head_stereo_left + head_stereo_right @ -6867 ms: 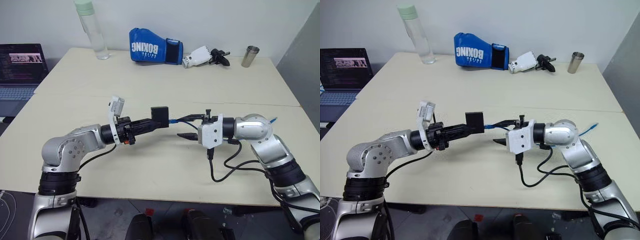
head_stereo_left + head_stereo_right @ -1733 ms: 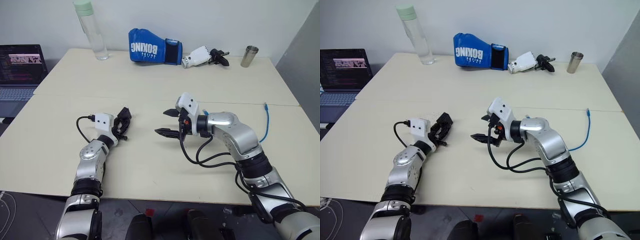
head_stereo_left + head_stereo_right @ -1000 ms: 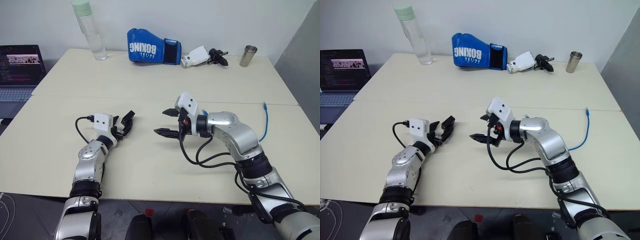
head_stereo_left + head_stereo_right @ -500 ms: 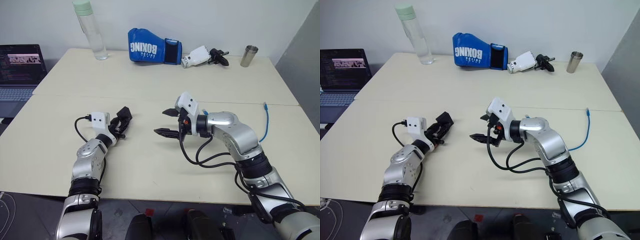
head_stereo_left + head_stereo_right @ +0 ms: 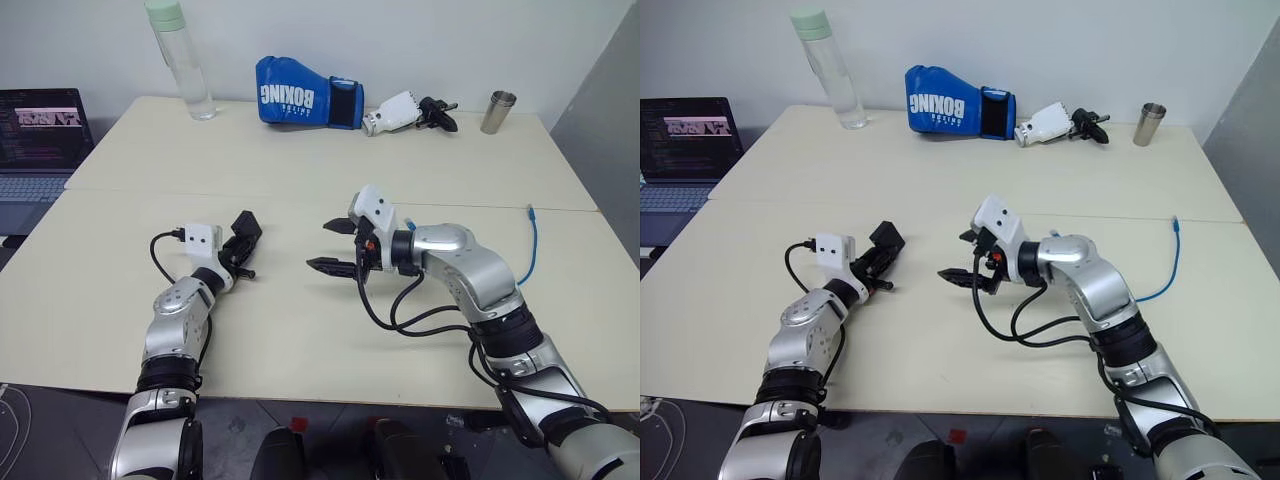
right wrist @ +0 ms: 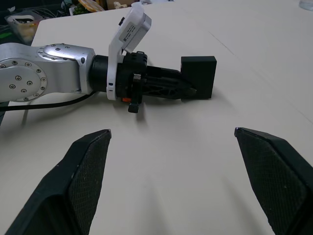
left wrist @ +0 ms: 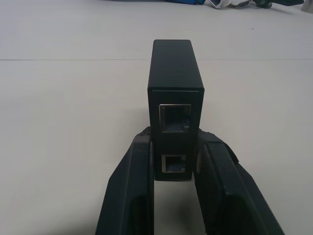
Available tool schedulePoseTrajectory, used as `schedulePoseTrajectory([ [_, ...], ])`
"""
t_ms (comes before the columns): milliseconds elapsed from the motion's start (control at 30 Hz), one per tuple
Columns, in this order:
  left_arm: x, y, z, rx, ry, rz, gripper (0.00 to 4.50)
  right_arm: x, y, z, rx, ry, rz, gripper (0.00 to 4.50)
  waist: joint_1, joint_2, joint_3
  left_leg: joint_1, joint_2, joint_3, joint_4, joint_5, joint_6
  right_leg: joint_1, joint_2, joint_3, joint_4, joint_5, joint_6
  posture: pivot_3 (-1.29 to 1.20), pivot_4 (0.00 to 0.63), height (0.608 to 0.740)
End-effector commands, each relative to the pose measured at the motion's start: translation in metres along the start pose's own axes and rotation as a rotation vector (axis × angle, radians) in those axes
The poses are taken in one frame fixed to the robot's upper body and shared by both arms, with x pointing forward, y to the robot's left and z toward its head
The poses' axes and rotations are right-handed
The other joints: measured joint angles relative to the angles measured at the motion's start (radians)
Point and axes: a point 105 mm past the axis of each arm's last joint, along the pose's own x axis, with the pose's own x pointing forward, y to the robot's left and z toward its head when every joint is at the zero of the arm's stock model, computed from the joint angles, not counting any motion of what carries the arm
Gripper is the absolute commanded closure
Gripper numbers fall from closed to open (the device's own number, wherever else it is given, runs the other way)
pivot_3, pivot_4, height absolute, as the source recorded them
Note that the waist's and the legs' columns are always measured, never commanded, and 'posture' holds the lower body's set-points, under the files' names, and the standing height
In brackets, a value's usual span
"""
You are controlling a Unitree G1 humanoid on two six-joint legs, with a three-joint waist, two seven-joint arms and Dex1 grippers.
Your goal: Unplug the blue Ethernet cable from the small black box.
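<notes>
Reclosing since a second ago, the left gripper [image 7: 175, 161] is clenching the small matte-black box [image 7: 175, 83], steadying it; the wide-spread right gripper [image 5: 333, 246] is hovering empty, the thin blue Ethernet cable [image 5: 531, 245] already unplugged.

place: lab or office | cues: beige table [image 5: 300, 150]; open laptop [image 5: 40, 140]; plain white wall [image 5: 400, 40]

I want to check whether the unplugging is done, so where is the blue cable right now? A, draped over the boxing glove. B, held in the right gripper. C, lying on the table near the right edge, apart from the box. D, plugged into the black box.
C: the blue cable lies loose on the table by its right edge, while the black box, in the left gripper, has empty ports.
</notes>
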Motion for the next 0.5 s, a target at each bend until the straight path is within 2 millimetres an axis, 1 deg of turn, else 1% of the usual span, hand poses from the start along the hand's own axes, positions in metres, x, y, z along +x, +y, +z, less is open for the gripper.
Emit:
schedulePoseTrajectory([
  [33, -0.0024, -0.0011, -0.0050, 0.030, 0.024, -0.014, 3.72, -0.0016, 0.0049, 0.0122, -0.035, -0.039, 0.012, 0.22, 0.000, 0.000, 0.000, 0.000, 0.000, 0.000, 0.000, 0.000, 0.000, 0.000, 0.000, 0.000, 0.000, 0.000, 0.000, 0.00, 0.150, 0.740],
  [100, -0.0027, -0.0004, -0.0055, 0.041, 0.027, -0.010, 3.72, -0.0016, 0.0052, 0.0121, -0.035, -0.038, 0.013, 0.22, 0.000, 0.000, 0.000, 0.000, 0.000, 0.000, 0.000, 0.000, 0.000, 0.000, 0.000, 0.000, 0.000, 0.000, 0.000, 0.00, 0.150, 0.740],
  [133, -0.0027, -0.0003, -0.0057, 0.040, 0.028, -0.010, 3.02, -0.0017, 0.0054, 0.0120, -0.035, -0.038, 0.014, 0.22, 0.000, 0.000, 0.000, 0.000, 0.000, 0.000, 0.000, 0.000, 0.000, 0.000, 0.000, 0.000, 0.000, 0.000, 0.000, 0.00, 0.150, 0.740],
  [167, -0.0027, -0.0002, -0.0059, 0.041, 0.029, -0.009, 2.91, -0.0017, 0.0055, 0.0120, -0.035, -0.038, 0.015, 0.22, 0.000, 0.000, 0.000, 0.000, 0.000, 0.000, 0.000, 0.000, 0.000, 0.000, 0.000, 0.000, 0.000, 0.000, 0.000, 0.00, 0.150, 0.740],
  [333, -0.0024, 0.0002, -0.0069, 0.040, 0.034, -0.008, 1.85, -0.0013, 0.0053, 0.0118, -0.035, -0.037, 0.015, 0.22, 0.000, 0.000, 0.000, 0.000, 0.000, 0.000, 0.000, 0.000, 0.000, 0.000, 0.000, 0.000, 0.000, 0.000, 0.000, 0.00, 0.150, 0.740],
  [367, -0.0024, 0.0002, -0.0070, 0.035, 0.035, -0.008, 1.70, -0.0013, 0.0054, 0.0119, -0.035, -0.038, 0.015, 0.22, 0.000, 0.000, 0.000, 0.000, 0.000, 0.000, 0.000, 0.000, 0.000, 0.000, 0.000, 0.000, 0.000, 0.000, 0.000, 0.00, 0.150, 0.740],
  [500, -0.0029, 0.0012, -0.0068, 0.032, 0.035, -0.008, 1.70, -0.0006, 0.0054, 0.0124, -0.036, -0.040, 0.015, 0.22, 0.000, 0.000, 0.000, 0.000, 0.000, 0.000, 0.000, 0.000, 0.000, 0.000, 0.000, 0.000, 0.000, 0.000, 0.000, 0.00, 0.150, 0.740],
])
